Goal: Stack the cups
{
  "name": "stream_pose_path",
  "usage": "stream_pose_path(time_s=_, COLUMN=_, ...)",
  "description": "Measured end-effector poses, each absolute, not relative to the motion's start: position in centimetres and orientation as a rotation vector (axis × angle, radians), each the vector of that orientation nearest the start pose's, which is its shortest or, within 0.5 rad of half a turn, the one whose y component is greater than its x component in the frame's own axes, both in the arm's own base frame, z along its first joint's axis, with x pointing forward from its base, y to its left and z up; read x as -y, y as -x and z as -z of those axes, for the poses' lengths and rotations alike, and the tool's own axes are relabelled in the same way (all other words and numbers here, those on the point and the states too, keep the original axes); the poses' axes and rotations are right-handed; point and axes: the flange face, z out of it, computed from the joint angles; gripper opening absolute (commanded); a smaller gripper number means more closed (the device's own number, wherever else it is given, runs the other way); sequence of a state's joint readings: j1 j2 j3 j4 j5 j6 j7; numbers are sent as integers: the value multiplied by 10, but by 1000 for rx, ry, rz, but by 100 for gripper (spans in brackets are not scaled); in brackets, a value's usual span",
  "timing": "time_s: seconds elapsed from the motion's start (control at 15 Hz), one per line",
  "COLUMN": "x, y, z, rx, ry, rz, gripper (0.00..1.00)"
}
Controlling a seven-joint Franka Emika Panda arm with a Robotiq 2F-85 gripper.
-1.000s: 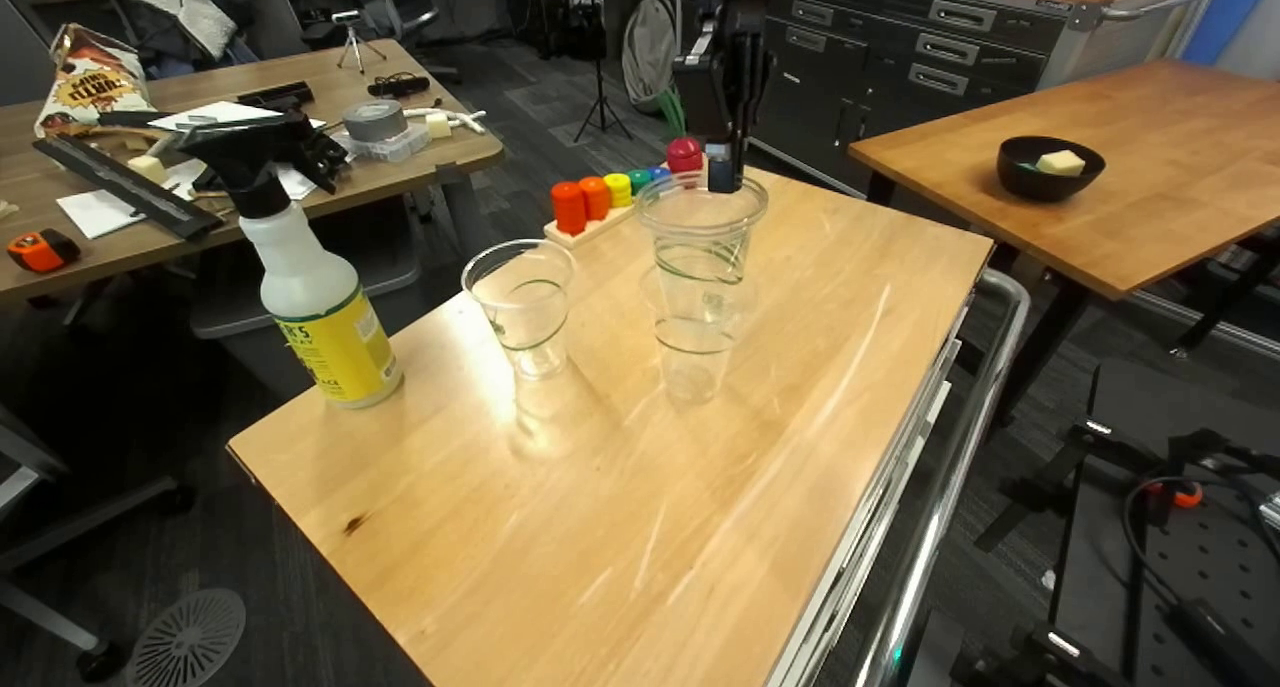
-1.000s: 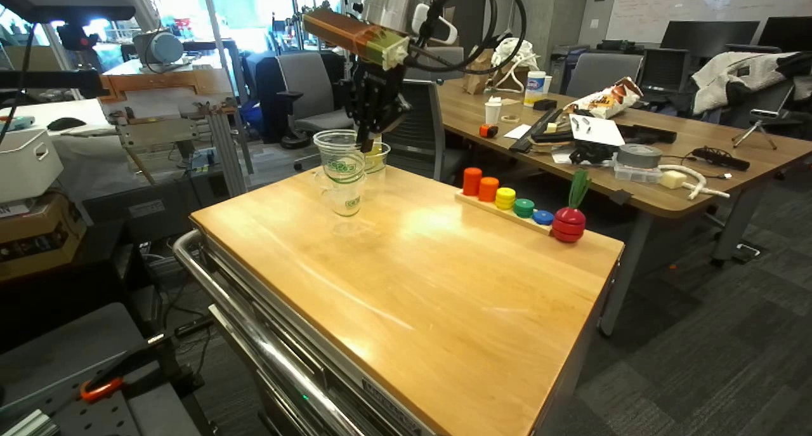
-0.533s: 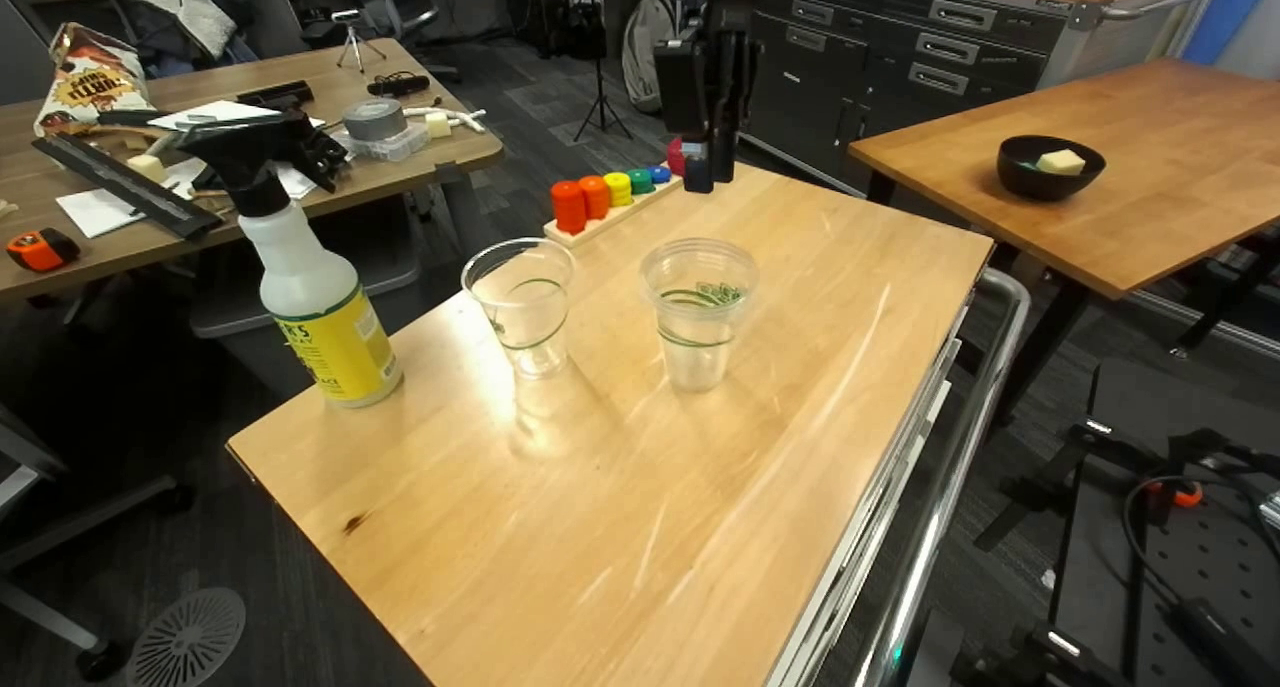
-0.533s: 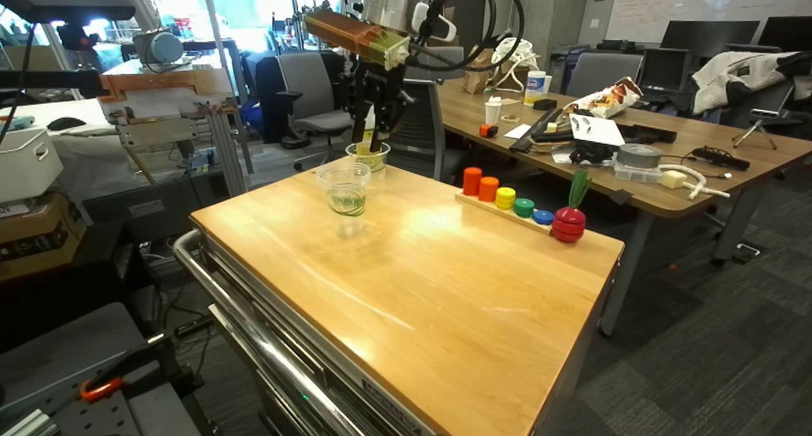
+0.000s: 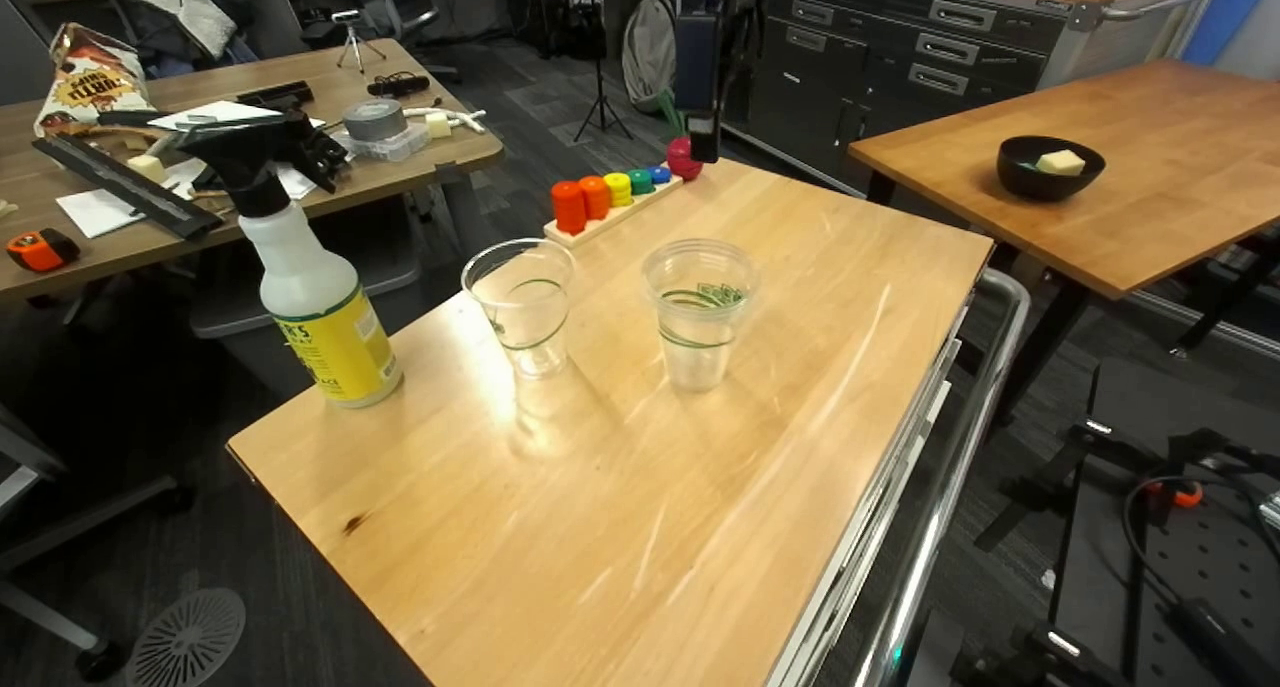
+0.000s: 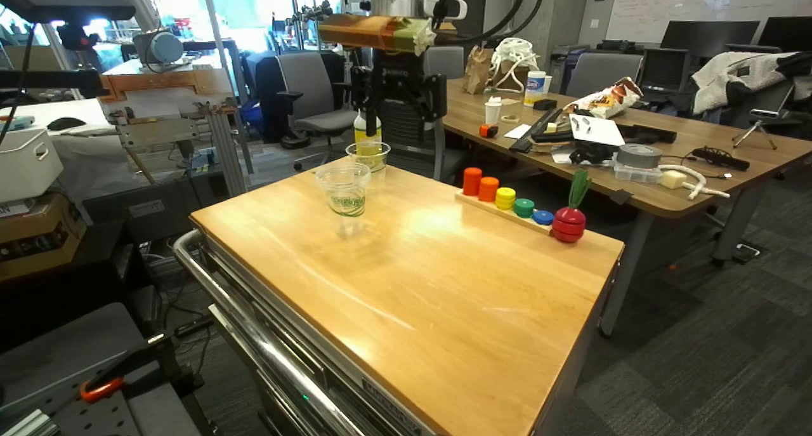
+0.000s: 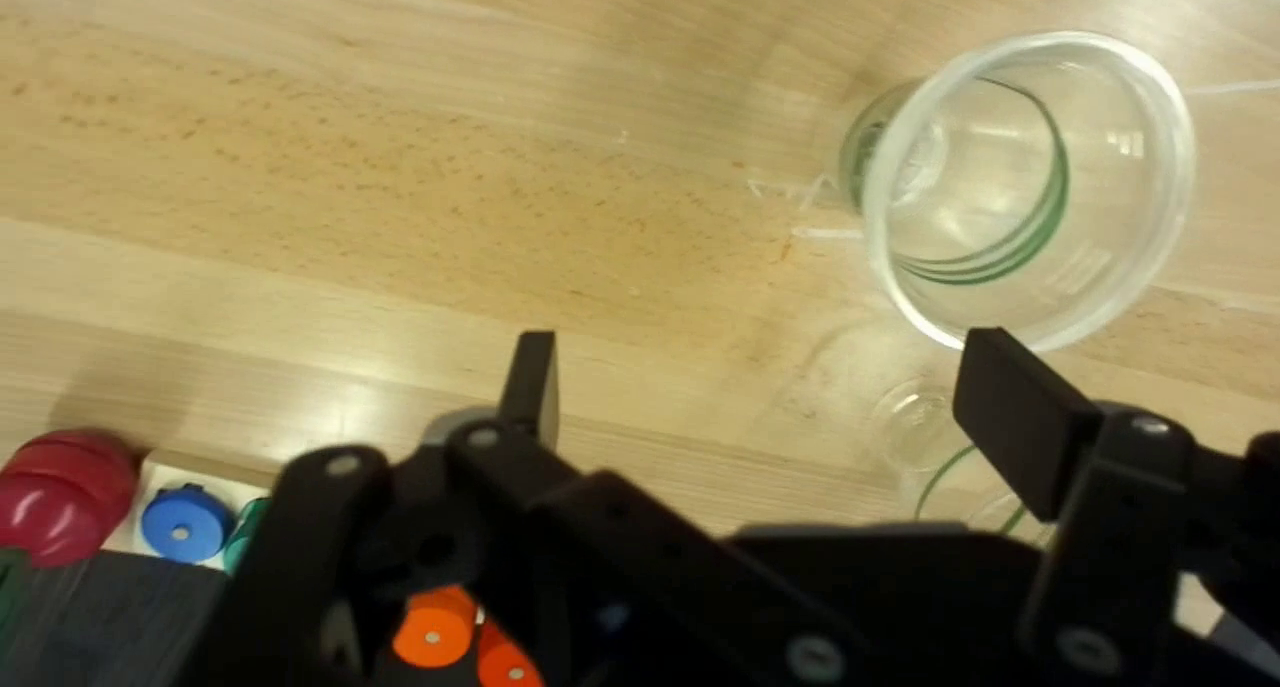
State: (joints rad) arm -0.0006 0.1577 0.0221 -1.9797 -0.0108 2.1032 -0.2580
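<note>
Two clear cups with green print, one nested inside the other (image 5: 697,317), stand upright on the wooden tabletop in both exterior views. A single clear cup (image 5: 522,312) stands apart from them, nearer the spray bottle. In the wrist view the nested cups (image 7: 1110,207) lie at upper right, rims up, while the single cup (image 7: 945,482) is partly covered by a finger. My gripper (image 7: 760,397) is wide open above the table with only bare wood showing between its fingers. In an exterior view the gripper (image 6: 399,128) hangs higher than the cup rims, touching neither cup.
A yellow-labelled spray bottle (image 5: 335,317) stands at the table edge beside the single cup. The rainbow-coloured toy (image 6: 507,201) with a red radish piece (image 6: 568,223) lies along another edge. A metal rail (image 5: 960,467) runs along one side of the table.
The cup that my gripper held by its rim has dropped deeper into the cup below it. The fingers have let go and spread wide, and the gripper has risen and turned.
</note>
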Motion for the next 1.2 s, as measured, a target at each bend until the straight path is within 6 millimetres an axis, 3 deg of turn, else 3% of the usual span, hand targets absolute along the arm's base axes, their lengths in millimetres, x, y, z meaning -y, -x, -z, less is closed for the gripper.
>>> stream_pose_path(time_s=0.4, x=-11, y=-573, z=-360, rx=542, ry=3166, rz=-64, gripper=100)
stream_pose_path(time_s=1.0, x=-30, y=-566, z=-375, rx=528, ry=3123, rz=-54, gripper=100)
stream_pose_path(time_s=1.2, x=-38, y=-555, z=-369, rx=554, ry=3116, rz=-84, gripper=100)
